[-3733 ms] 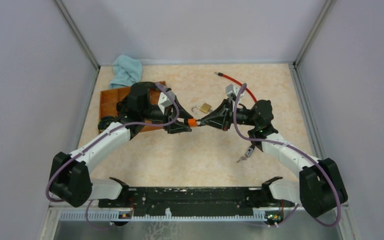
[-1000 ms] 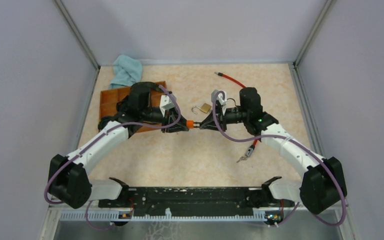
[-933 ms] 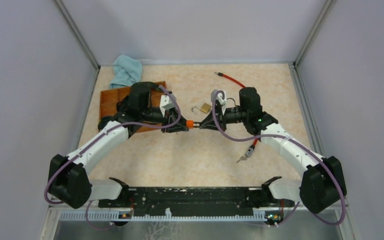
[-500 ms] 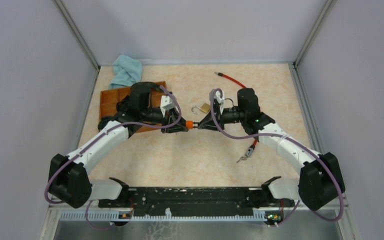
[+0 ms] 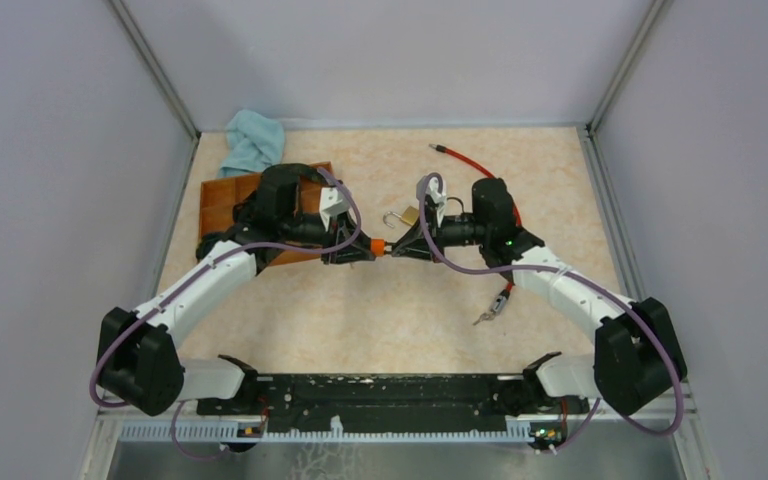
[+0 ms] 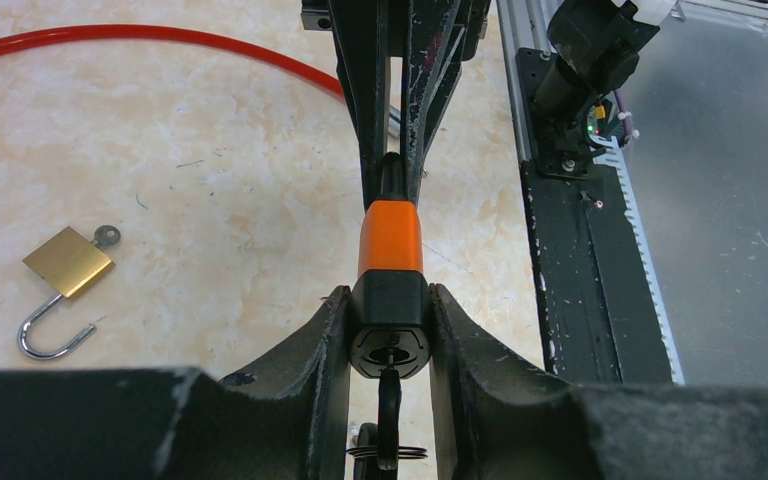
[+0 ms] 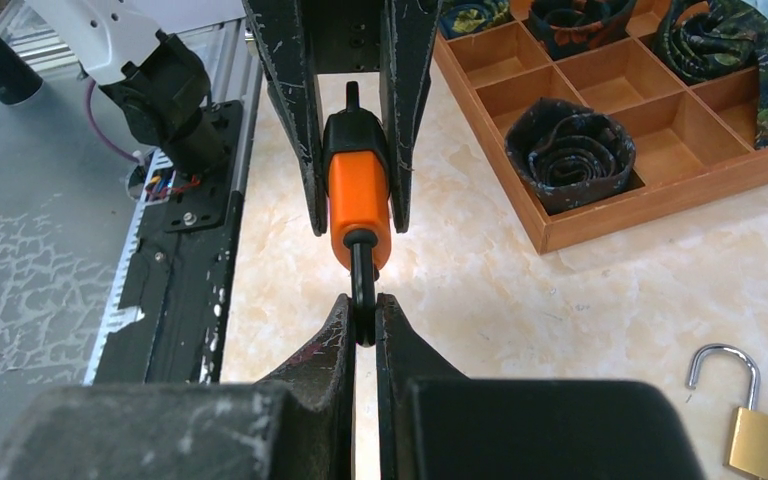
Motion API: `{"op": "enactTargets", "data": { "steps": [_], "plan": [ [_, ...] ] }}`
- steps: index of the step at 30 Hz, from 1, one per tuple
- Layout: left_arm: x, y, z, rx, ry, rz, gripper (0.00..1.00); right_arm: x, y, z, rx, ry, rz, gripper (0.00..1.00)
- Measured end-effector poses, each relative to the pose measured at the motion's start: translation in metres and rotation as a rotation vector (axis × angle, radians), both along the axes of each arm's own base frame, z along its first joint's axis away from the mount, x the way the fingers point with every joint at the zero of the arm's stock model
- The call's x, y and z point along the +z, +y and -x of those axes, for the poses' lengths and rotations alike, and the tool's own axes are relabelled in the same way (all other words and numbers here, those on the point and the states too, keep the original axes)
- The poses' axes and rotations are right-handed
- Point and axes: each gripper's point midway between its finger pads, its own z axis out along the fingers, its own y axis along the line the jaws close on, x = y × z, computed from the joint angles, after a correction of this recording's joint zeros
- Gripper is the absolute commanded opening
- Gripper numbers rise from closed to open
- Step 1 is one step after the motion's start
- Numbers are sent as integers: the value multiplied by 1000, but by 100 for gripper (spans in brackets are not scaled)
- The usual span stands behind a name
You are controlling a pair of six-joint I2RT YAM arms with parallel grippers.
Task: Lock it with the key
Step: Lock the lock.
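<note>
A lock (image 5: 378, 247) with an orange sleeve (image 6: 390, 238) and a black body (image 7: 356, 130) hangs above the table between both grippers. My left gripper (image 6: 390, 300) is shut on the black body. A black key (image 6: 390, 420) with a wire ring sits in the keyhole of that end, hanging between my left fingers. My right gripper (image 7: 362, 310) is shut on a thin black stub (image 7: 361, 270) sticking out of the orange end. The two grippers (image 5: 365, 248) (image 5: 394, 247) face each other tip to tip.
An open brass padlock (image 5: 410, 215) lies just behind the grippers. A red cable (image 5: 465, 160) runs behind the right arm to a small metal piece (image 5: 486, 315). A wooden compartment tray (image 5: 222, 195) with rolled ties and a blue cloth (image 5: 253, 140) lie at the back left.
The right wrist has rolled about its axis while holding the stub. Both grippers and the lock have drifted slightly left. The left gripper has closed on the lock; the right grip has not changed.
</note>
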Motion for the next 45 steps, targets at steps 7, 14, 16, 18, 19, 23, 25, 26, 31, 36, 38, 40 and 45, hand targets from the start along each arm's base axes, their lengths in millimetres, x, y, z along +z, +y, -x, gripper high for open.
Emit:
{"op": "enactTargets", "data": {
  "steps": [7,14,16,18,19,23,25,26,31,36,38,40,45],
  "plan": [
    [1,0,-1,2,-3,5,0,1,1,-1,-8,17,-5,0],
    [0,-1,-2,2,-5,6,0,0,1,-1,-12,29,-4,0],
    [0,-1,-2,2,-5,6,0,-1,1,-1,-13,32,-2,0],
    [-3,-1,-2,2,-3,6,0,-2,2,-1,-12,36,0,0],
    [-4,-1,-2,3,-1,6,0,-3,2,-1,-11,39,2,0],
    [-8,-1,-1,4,5,6,0,-7,3,-1,-10,51,10,0],
    [-12,0,0,4,14,3,0,-10,4,1,-11,62,21,0],
    [-13,0,0,3,18,0,0,-11,4,1,-12,66,25,0],
    [-17,0,2,2,29,-5,0,-16,5,3,-15,78,43,0],
    [-19,0,2,3,34,-7,0,-22,6,5,-19,89,62,0],
    [-19,0,2,2,35,-7,0,-25,7,6,-22,99,73,0],
    [-18,0,2,1,33,-6,0,-28,8,7,-24,107,81,0],
    [-14,-4,4,-16,10,10,0,-37,11,11,-16,140,107,0]
  ]
}}
